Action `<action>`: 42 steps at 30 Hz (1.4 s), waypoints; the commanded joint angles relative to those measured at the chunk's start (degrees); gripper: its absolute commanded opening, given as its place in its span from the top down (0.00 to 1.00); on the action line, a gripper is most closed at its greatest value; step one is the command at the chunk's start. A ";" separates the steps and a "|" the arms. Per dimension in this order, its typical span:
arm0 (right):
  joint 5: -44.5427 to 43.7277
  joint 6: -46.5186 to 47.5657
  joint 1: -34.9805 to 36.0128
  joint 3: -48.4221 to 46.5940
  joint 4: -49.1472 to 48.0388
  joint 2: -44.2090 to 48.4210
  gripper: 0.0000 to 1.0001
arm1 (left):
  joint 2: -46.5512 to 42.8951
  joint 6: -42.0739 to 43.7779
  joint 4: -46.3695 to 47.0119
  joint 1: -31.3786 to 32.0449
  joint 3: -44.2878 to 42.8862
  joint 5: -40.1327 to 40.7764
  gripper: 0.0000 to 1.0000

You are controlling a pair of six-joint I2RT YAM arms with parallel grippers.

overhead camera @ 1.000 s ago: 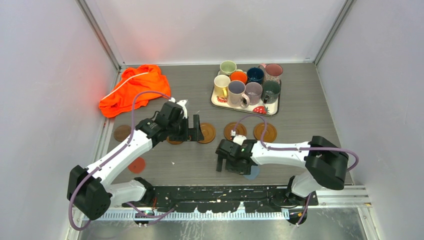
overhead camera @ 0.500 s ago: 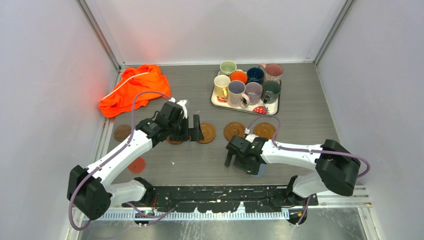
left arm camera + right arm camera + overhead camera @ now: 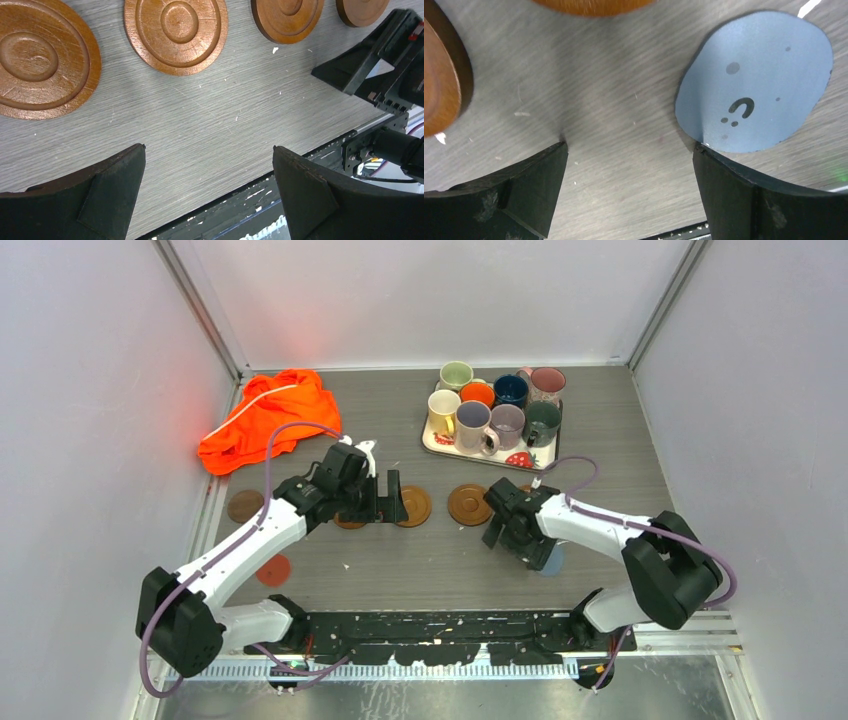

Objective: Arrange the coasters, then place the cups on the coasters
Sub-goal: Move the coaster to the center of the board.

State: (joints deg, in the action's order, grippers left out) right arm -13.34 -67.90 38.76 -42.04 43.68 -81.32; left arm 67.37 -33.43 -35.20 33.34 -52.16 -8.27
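Observation:
Several cups [image 3: 472, 425] stand packed on a white strawberry-print tray [image 3: 540, 459] at the back. Brown wood coasters [image 3: 469, 504] lie in a row mid-table, and the left wrist view shows them from close up [image 3: 176, 32]. A dark brown coaster [image 3: 244, 505] and a red coaster [image 3: 272, 569] lie at the left. My left gripper [image 3: 385, 502] [image 3: 209, 147] hovers open and empty just near of the row. My right gripper [image 3: 515, 548] [image 3: 630, 146] is open and low over the table. Its right fingertip [image 3: 724, 175] touches the edge of the light-blue coaster [image 3: 756, 85] [image 3: 552, 561].
An orange cloth [image 3: 268, 418] is bunched at the back left. The black rail [image 3: 450, 625] with the arm bases runs along the near edge. White walls close in both sides and the back.
My right gripper has swung right and away from the near edge, and the light-blue coaster has slid along with it. The right arm now covers the rightmost brown coaster. The left arm has not moved.

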 commanded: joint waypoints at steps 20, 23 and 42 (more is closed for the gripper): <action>-3.68 -0.96 -9.85 -1.45 7.32 10.03 0.00 | -2.60 0.82 2.08 -0.49 0.21 -2.29 0.00; -2.75 -4.30 -9.85 2.35 7.11 14.19 0.00 | -2.60 0.60 2.28 -0.55 0.30 -2.48 0.00; -6.38 -14.10 -9.85 14.94 -5.77 20.91 0.00 | -3.92 0.51 2.54 -0.53 1.16 -2.40 0.00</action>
State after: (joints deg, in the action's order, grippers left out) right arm -16.51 -78.00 28.86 -29.39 42.57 -60.93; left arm 65.14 -32.95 -34.13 33.19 -51.27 -10.11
